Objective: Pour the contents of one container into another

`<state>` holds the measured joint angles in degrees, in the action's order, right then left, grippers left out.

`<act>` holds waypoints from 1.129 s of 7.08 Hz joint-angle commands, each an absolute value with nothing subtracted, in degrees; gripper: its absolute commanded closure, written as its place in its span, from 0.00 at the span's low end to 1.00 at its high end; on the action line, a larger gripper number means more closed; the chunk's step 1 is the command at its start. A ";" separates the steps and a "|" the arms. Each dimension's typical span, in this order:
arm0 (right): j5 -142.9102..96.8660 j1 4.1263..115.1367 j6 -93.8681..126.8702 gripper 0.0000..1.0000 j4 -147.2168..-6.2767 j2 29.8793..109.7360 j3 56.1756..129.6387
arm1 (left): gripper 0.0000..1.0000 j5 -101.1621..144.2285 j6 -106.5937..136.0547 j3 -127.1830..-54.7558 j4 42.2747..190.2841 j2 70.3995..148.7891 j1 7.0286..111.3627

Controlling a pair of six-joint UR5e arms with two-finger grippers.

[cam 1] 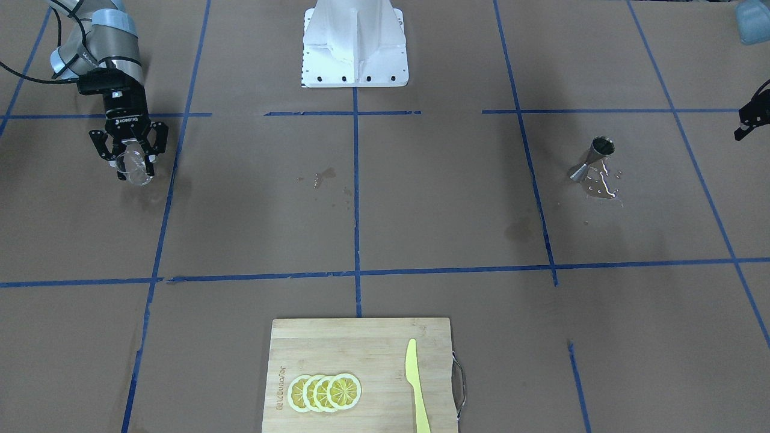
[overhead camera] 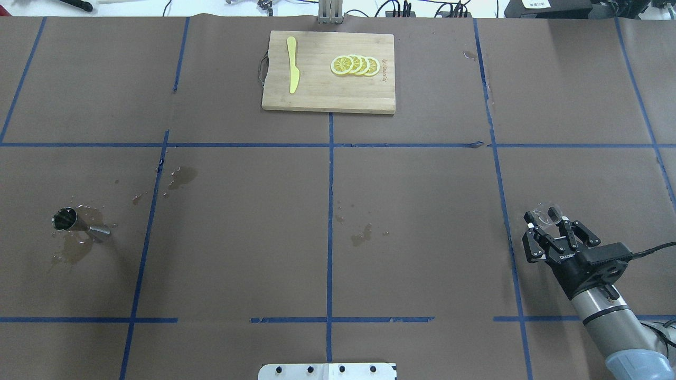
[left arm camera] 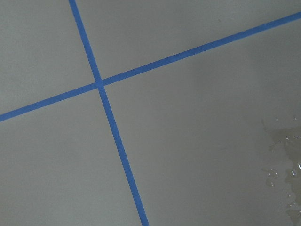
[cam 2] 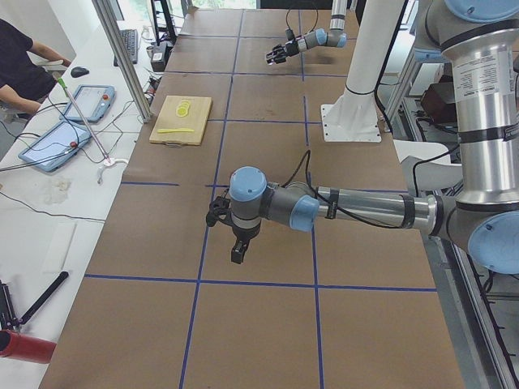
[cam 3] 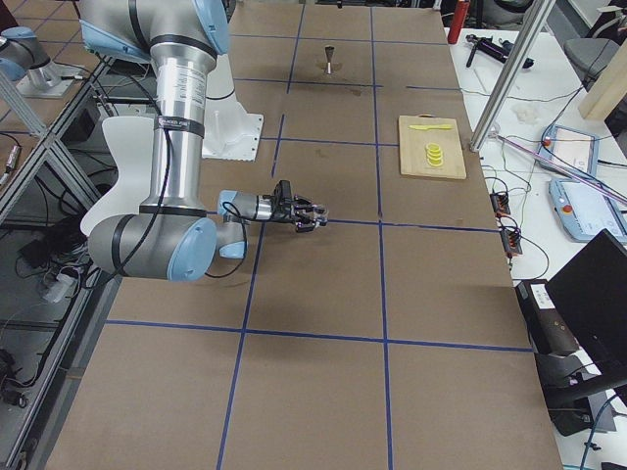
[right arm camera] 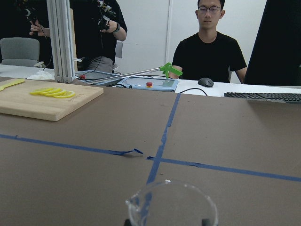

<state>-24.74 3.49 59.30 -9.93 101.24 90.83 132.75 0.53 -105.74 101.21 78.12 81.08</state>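
My right gripper point(overhead camera: 552, 224) is shut on the clear glass beaker point(overhead camera: 549, 212), holding it roughly upright low over the table's right side. The same gripper point(cam 1: 131, 157) and beaker point(cam 1: 136, 168) sit at the left in the front-facing view, and the beaker's rim point(right arm camera: 171, 203) fills the bottom of the right wrist view. The steel jigger point(overhead camera: 78, 224) stands far off on the left side, also seen as the jigger point(cam 1: 593, 159), with spilled liquid point(cam 1: 604, 187) around it. My left gripper point(cam 1: 748, 120) barely shows at the edge of the front-facing view; it is open and empty.
A wooden cutting board point(overhead camera: 327, 97) with a yellow knife point(overhead camera: 292, 64) and lemon slices point(overhead camera: 355, 65) lies at the far middle edge. Wet spots point(overhead camera: 362, 235) mark the paper near the centre. The robot base point(cam 1: 355, 48) stands at the near middle. People sit beyond the far edge.
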 commanded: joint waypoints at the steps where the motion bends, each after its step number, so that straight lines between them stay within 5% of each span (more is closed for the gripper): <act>1: -24.43 2.29 59.33 1.00 -9.40 99.07 89.74 | 0.00 132.98 0.79 -106.79 100.72 77.17 82.00; 5: -24.87 1.85 59.24 0.99 -9.58 98.09 87.54 | 0.00 133.07 0.79 -106.96 100.90 77.17 82.09; 8: -25.05 1.58 59.15 0.71 -9.49 98.17 87.01 | 0.00 133.07 0.79 -107.23 100.90 77.08 82.09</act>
<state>-24.93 1.66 59.18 -9.56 98.16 87.16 133.07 0.77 -107.12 100.90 77.14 82.03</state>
